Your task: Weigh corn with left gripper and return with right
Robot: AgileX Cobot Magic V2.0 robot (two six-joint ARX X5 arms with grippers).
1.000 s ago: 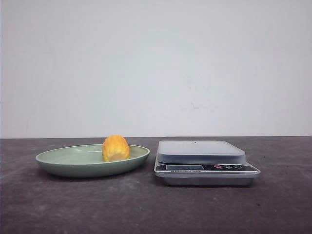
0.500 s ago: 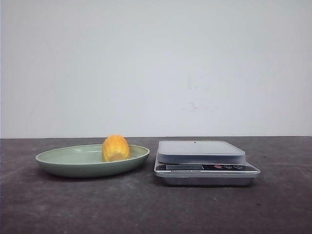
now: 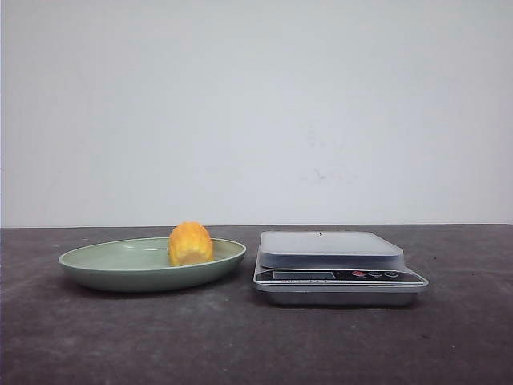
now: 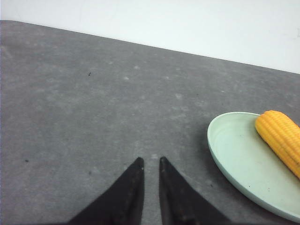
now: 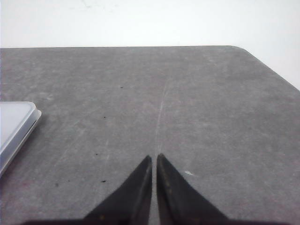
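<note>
A: Where is the corn (image 3: 191,244) lying?

B: It is resting in the green plate (image 3: 104,265), beside the scale (image 3: 337,269) on the tabletop (image 3: 240,345).

A: And each tool?

B: The left tool (image 4: 150,164) is hovering nearly closed, empty; the right tool (image 5: 154,159) is hovering closed, empty.

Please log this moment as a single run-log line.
stage: pre-grasp | corn: on green plate | scale: platform bare | left gripper: nearly shut, empty | right gripper: shut, empty
</note>
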